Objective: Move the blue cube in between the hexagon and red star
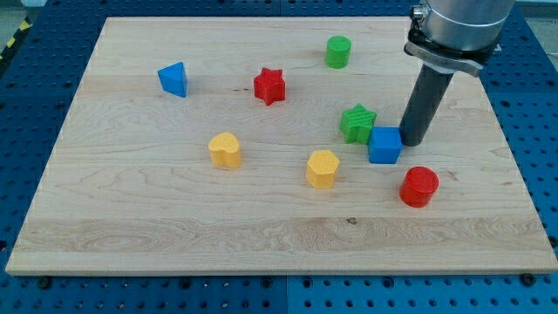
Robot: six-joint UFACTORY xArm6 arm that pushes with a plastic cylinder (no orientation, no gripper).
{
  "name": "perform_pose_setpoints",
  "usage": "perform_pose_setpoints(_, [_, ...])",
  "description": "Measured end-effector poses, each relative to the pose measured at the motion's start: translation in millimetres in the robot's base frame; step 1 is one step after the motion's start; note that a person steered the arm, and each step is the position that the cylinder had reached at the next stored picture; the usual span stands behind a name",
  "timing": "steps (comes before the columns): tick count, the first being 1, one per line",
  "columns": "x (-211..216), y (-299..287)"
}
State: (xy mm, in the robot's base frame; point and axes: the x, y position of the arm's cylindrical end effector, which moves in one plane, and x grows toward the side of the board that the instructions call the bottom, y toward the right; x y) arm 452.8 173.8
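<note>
A: Start at the tool. What does it have hold of?

B: Nothing. It is a straight dark rod with no jaws to open or close, so it can only push. The robot's tip rests on the light wooden worktop, just at the upper right corner of the small blue cube, touching it or nearly so.

A: And around the cube?

B: The green star block sits right against its upper left. The red cylinder lies near, toward the view's bottom right. The yellow hexagon block is to the cube's left, and the red star block is well apart, further up and left. The gap between those two is the goal.

A: What could go wrong?

B: Pushing straight left would likely drive the cube into the green star and drag it along. An off-centre push on the corner could spin the cube and let it slip off the rod. Too low a line might knock the hexagon and shift the goal.
</note>
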Motion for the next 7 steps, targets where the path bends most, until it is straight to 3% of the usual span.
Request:
perform_pose_setpoints(1, [8, -10])
perform_pose_setpoints(3, [11, -108])
perform_pose_setpoints(5, [35, -58])
perform_pose_setpoints(7, [54, -132])
